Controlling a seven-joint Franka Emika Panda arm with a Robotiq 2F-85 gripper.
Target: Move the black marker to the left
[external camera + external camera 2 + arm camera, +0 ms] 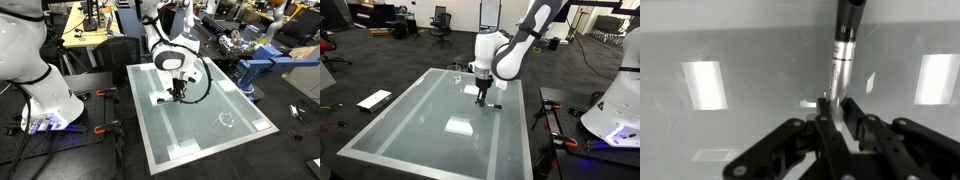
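The black marker (843, 55) has a black cap and a grey barrel. In the wrist view it runs away from the jaws, with its near end between the fingertips. In an exterior view it (493, 104) lies low on the glass table top (410, 120), sticking out beside the fingers. My gripper (836, 103) is down at the table surface with its fingers closed narrowly on the marker's end. The gripper also shows in both exterior views (176, 96) (481, 98), near the middle of the table's far half.
White patches of reflected light lie on the table (190, 148) (459, 126) (703, 83) (936, 78). A clear drinking glass stands off to one side. The robot base (45, 100) stands beside the table. Desks and chairs stand beyond.
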